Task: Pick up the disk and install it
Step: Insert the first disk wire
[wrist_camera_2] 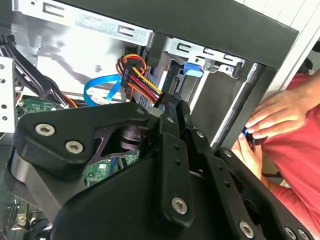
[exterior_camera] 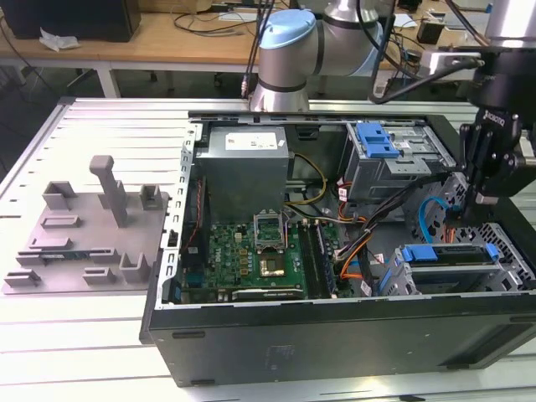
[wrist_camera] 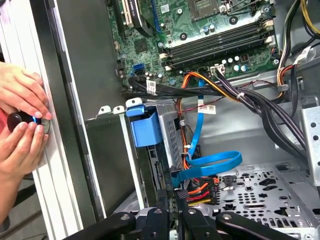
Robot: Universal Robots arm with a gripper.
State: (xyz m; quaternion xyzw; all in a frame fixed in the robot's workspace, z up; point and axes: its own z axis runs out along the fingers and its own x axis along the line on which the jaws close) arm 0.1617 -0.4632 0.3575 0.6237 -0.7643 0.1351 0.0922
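The robot's hand (exterior_camera: 480, 199) hangs inside the open computer case (exterior_camera: 335, 335), its fingers (wrist_camera: 163, 202) drawn together and most likely gripping something. Just below it the disk (exterior_camera: 448, 261) lies in its blue carrier inside the drive cage, at the case's corner on the exterior view's right. From here the disk looks seated, so the job seems nearly done, though I can't tell whether it is latched or cabled.

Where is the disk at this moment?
In the exterior view, the disk sits in the drive cage at the exterior view's right, beneath the gripper.
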